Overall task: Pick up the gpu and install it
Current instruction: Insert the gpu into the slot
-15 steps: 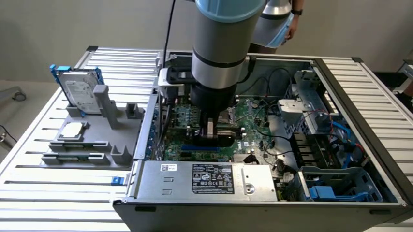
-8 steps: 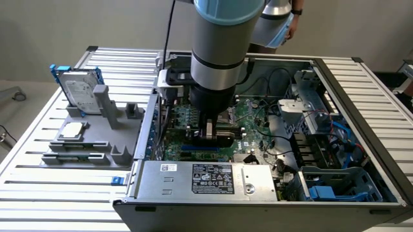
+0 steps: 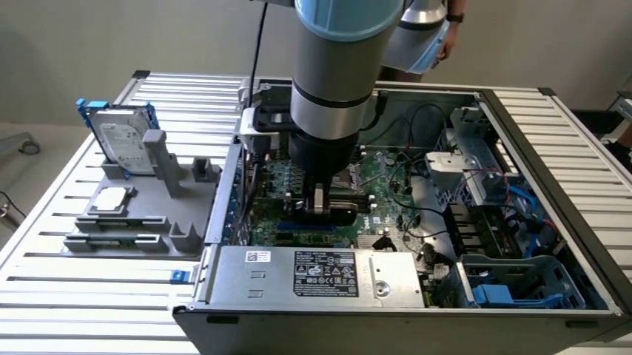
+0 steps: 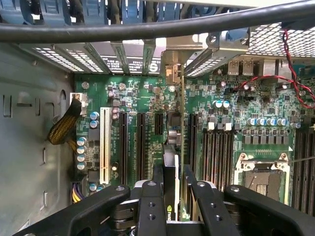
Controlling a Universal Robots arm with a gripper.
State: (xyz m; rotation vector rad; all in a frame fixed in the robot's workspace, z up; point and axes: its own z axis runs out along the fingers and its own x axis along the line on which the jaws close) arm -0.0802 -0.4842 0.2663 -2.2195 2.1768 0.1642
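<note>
Fingers (image 4: 157, 178) of the gripper (image 4: 173, 173) closed on the gpu (image 4: 181, 118), pinching its two flat faces. Held upright and edge-on over the motherboard (image 4: 236, 103), among its long black slots, silver bracket end reaching the motherboard's rear edge. Seated in a slot or just above it: cannot tell. Just beside the motherboard, a grey power supply (image 3: 316, 275). Well apart from the motherboard, outside the case (image 3: 395, 336), a hard drive (image 3: 126, 140) in a blue frame.
</note>
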